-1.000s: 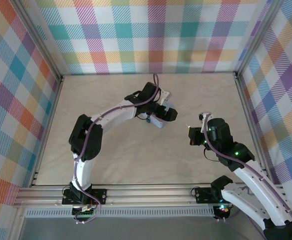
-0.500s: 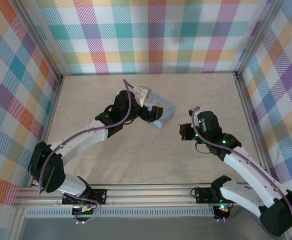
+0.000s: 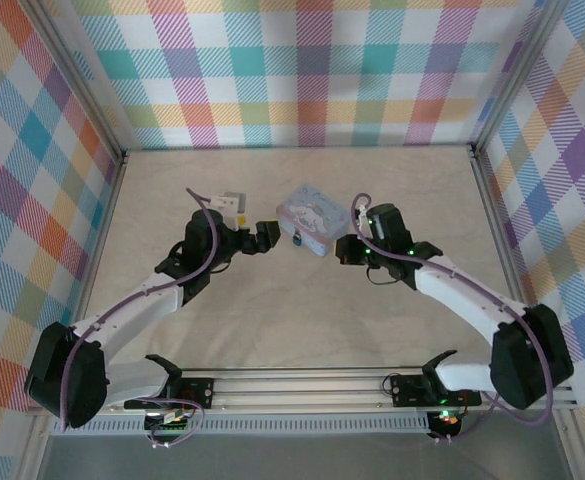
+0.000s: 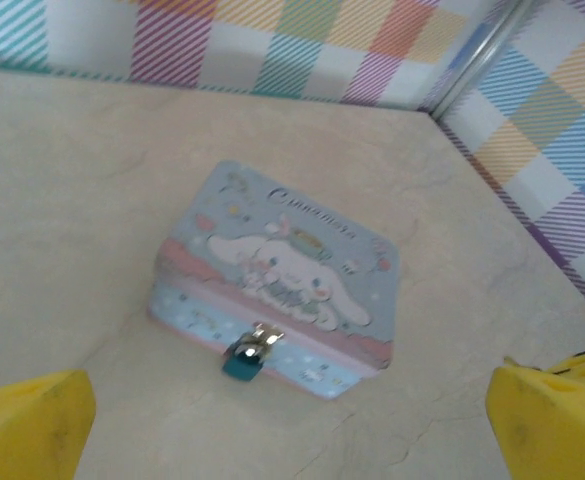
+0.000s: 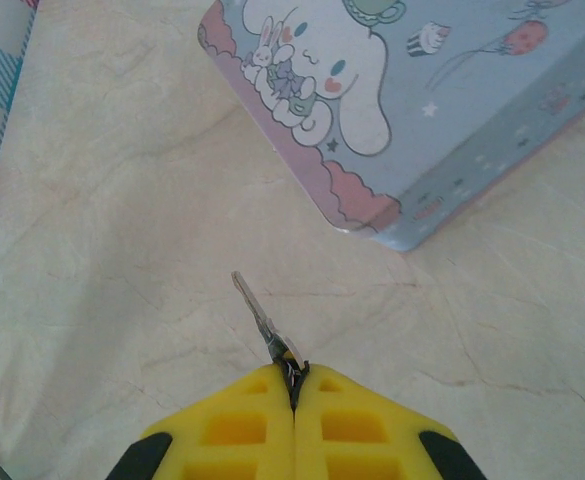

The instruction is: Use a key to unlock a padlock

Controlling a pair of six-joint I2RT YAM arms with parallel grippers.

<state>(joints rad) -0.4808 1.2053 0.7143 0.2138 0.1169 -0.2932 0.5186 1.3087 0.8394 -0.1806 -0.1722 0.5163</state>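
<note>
Two end effectors entered, over one pale marbled bench (image 4: 62,200). Item 1: left end effector (image 3: 263,236), jaws spread fully wide, yellow fingertips (image 4: 32,425) at the lower corners of its wrist view, nothing held between them. Item 2: padlock (image 4: 243,358), tiny, blue body, thin silver shackle, hanging on the front wall of the box; it sits straight ahead of the left end effector, roughly centred between its fingers and apart from them. Item 3: box (image 4: 292,265), pale blue, cartoon-printed lid, resting flat on the bench. Item 4: right end effector (image 5: 294,378), yellow fingers pressed together, pinching the key (image 5: 260,315) by its head. The blade juts forward and slightly leftward. A corner of the box lies ahead and to the right of the key tip, not touching it.
</note>
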